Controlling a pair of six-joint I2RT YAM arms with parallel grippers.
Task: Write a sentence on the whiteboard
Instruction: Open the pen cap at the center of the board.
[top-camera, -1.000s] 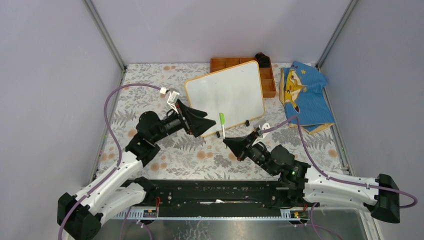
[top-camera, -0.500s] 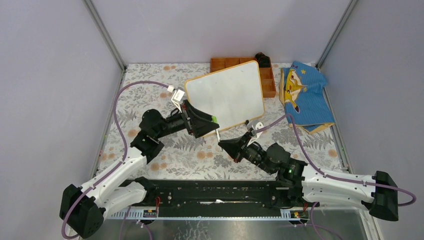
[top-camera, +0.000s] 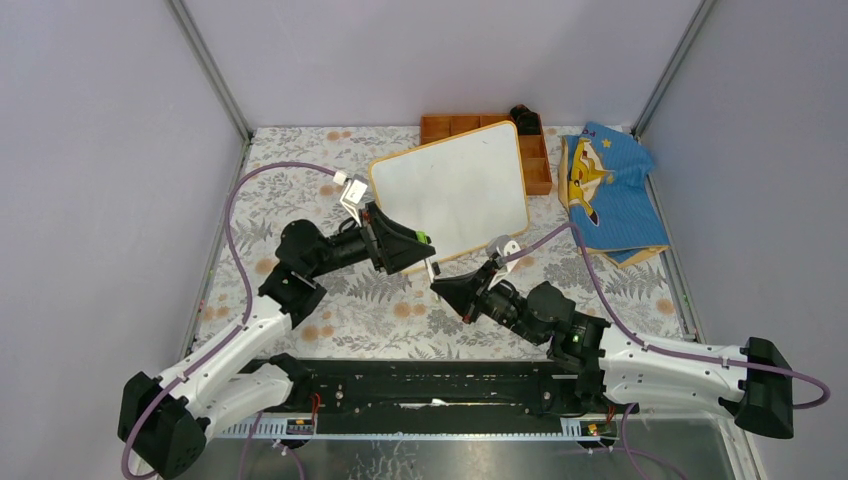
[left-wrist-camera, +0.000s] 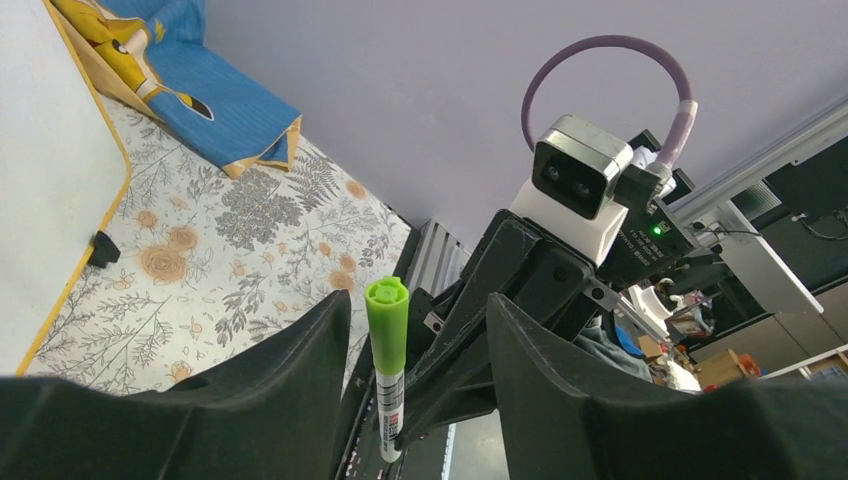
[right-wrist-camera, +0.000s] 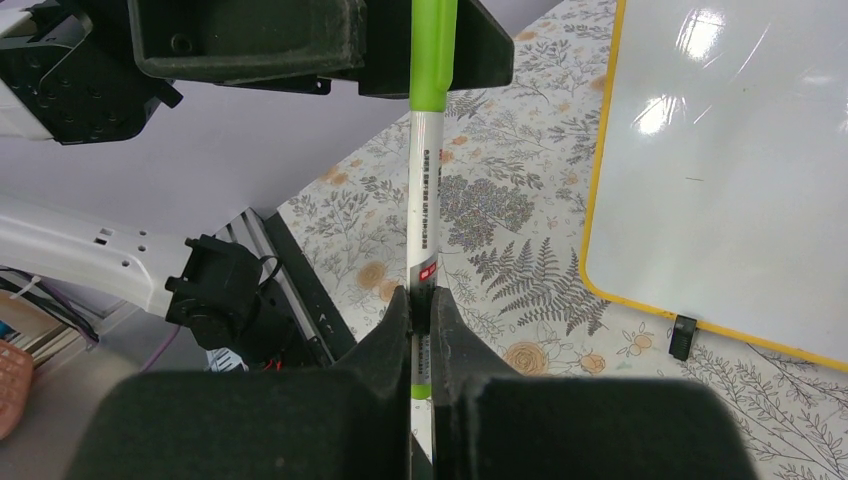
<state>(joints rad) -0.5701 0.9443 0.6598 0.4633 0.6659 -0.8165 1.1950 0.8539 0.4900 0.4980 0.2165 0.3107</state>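
Nearest, at lower centre of the top view, the right gripper (top-camera: 441, 286) is clamped fully onto the white barrel of the marker (right-wrist-camera: 424, 200). The right wrist view shows both fingers pressed against the barrel with no gap.

The marker's long axis runs from that grip straight up the right wrist frame. Its green cap (left-wrist-camera: 387, 300) stands between the fingers of the left gripper (left-wrist-camera: 418, 302). The left gripper is partly open. The cap lies close to one finger, with clear space to the other, so it is bracketed but not gripped.

Judgement: the step in hand is uncapping. The pull must follow the marker's long axis, the two grippers moving apart, once the left gripper has closed on the cap.

Further up the patterned desk (top-camera: 380, 300), the whiteboard (top-camera: 455, 185) lies at upper centre of the top view. It is above and to the right of both grippers, with its lower left edge just beside the left gripper. No sentence can be read on its face. The right arm holds the barrel and is therefore the arm placed to write.

Beyond the whiteboard is an orange compartment tray (top-camera: 450, 125). A blue cloth (top-camera: 610, 185) lies at upper right.
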